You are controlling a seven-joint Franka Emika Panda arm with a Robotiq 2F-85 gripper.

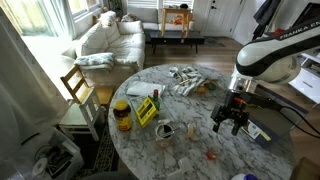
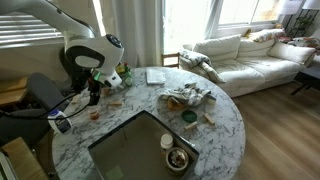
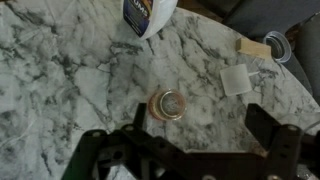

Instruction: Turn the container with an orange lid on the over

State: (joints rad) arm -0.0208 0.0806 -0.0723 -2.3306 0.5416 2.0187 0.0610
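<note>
- Marble table [image 3: 60, 70] carrying the container [image 3: 168, 103], tiny and short, well below and ahead of the gripper [image 3: 200, 120].
- Looks light, stiff, smooth; probably slides easily, so better to pinch across the round side wall.
- Jaws spread wide, grasping nothing.

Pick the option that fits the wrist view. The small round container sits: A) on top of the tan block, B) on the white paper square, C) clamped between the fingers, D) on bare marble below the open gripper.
D: the container rests on the bare marble table, apart from the white square, and the gripper is open, jaws spread wide and holding nothing.
</note>
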